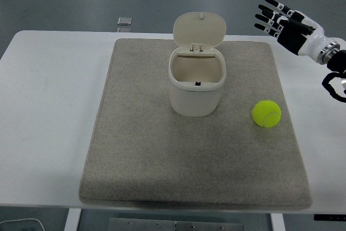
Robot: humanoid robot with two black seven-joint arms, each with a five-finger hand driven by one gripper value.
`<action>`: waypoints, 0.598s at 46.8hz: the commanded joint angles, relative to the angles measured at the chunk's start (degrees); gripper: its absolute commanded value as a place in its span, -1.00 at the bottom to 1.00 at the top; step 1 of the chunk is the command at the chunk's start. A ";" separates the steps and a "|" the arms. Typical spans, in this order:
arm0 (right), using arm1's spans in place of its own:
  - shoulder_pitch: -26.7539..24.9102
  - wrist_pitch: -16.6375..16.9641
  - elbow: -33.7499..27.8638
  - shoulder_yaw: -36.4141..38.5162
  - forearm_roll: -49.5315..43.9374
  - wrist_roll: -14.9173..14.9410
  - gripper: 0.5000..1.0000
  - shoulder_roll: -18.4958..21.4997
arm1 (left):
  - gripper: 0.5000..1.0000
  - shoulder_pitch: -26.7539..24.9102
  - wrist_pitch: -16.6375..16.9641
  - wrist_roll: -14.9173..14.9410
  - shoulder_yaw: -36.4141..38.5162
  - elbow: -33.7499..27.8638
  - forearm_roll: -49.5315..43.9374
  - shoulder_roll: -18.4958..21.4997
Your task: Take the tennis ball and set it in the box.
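Resting on the grey felt-like mat (162, 160) that covers most of the white tabletop (48, 106), the fuzzy yellow-green tennis ball (266, 113) sits to the right of the cream plastic box (195, 87), near it but clearly apart. The box stands upright with its hinged lid (199, 30) tipped back and its mouth open. The right hand (284, 22), black and white, hovers above the mat's far right corner, well apart from the ball, its fingers (266, 17) spread and holding nothing. No left hand shows.

The ball should be light, springy and slightly compressible, with a felt nap that gives good friction; it is not fragile. Being round, it will likely roll if nudged from one side, so a grasp from above, fingers wrapping opposite sides around its widest part, seems safest. A small silvery object (124, 22) lies beyond the mat.
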 commanded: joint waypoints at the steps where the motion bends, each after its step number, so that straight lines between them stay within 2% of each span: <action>1: 0.18 0.00 0.00 -0.02 0.01 0.00 0.66 0.04 | 0.97 -0.01 0.02 0.00 -0.11 0.00 -0.03 0.00; 28: 0.09 0.18 -0.44 -0.20 -1.75 -0.09 0.66 -0.93 | 0.97 -0.36 -0.07 0.00 0.06 -0.09 -0.03 0.00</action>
